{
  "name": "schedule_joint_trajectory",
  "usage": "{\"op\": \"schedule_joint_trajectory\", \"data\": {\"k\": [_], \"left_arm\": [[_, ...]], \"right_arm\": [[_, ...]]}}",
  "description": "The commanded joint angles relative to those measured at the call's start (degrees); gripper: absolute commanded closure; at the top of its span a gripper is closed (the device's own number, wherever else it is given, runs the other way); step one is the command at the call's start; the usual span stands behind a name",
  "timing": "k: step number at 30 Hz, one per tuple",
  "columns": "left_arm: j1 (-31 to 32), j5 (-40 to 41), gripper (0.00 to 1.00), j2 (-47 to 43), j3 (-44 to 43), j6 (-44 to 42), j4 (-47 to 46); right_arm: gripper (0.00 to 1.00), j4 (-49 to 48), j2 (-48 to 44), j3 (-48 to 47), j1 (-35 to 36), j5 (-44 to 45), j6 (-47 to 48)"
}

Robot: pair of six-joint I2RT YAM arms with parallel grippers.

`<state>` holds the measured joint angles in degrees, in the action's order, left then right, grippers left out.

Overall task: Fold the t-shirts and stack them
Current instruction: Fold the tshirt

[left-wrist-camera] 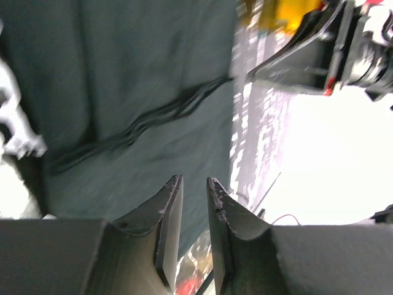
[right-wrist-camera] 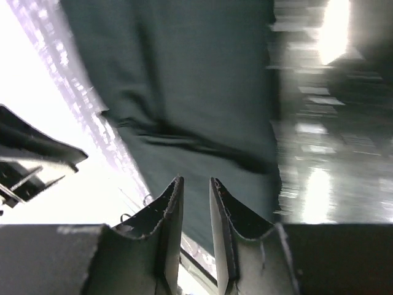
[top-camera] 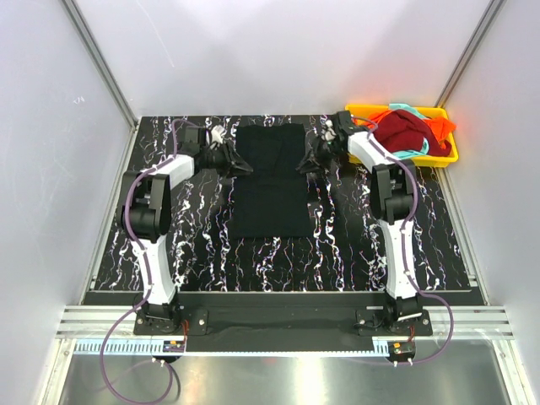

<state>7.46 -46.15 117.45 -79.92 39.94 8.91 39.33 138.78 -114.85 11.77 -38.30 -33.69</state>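
Note:
The black t-shirt [top-camera: 270,181] lies flat in the middle of the table as a long folded rectangle. My left gripper [top-camera: 245,166] hovers at its left edge and my right gripper [top-camera: 304,166] at its right edge, both near the far half. In the left wrist view the left gripper [left-wrist-camera: 193,179] has a narrow gap with nothing in it, above the shirt's cloth [left-wrist-camera: 135,80]. The right gripper [right-wrist-camera: 195,180] looks the same over the cloth [right-wrist-camera: 196,74]. A dark red t-shirt [top-camera: 401,131], an orange one [top-camera: 439,131] and a teal one [top-camera: 419,149] are bundled together in the tray.
A shallow yellow tray [top-camera: 359,108] stands at the back right corner, close behind the right arm. The black marbled table top [top-camera: 202,245] ends at white walls on the left, back and right. Both arm bases are bolted at the near edge.

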Motion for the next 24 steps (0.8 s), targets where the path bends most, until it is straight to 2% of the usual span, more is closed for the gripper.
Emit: {"op": "schedule_joint_trajectory", "data": {"k": [1,5,9,11,17,21,24], "left_arm": [[0.27,-1.05,0.74,0.67,-3.13,3.12,-3.80],[0.01,0.18,0.77,3.40,-3.31,3.57,-5.74],[-0.43,0.19,0.77,4.98,-2.09,3.03,-8.01],[-0.70,-0.43,0.77,6.90,-1.65,3.04,-8.64],[-2.28,-0.87,0.78,11.48,-2.52,4.01,-12.86],[-3.07,-0.52,0.78,13.77,-5.15,2.16,-10.76],[-3.51,0.53,0.79,14.30,-6.30,-0.56,-7.60]], "right_arm": [[0.69,0.13,-2.48,-5.29,6.14,0.43,-1.63],[0.69,-1.01,2.36,-11.34,11.07,-3.34,-5.32],[0.69,-4.08,8.77,-14.88,13.01,-7.21,-9.89],[0.69,-5.49,10.36,-15.66,12.75,-7.84,-11.48],[0.69,-7.34,14.14,-14.79,10.65,-7.40,-8.68],[0.68,-9.01,16.60,-15.84,7.75,-8.62,-6.92],[0.66,-9.01,18.01,-19.09,7.13,-12.75,-7.00]]}}
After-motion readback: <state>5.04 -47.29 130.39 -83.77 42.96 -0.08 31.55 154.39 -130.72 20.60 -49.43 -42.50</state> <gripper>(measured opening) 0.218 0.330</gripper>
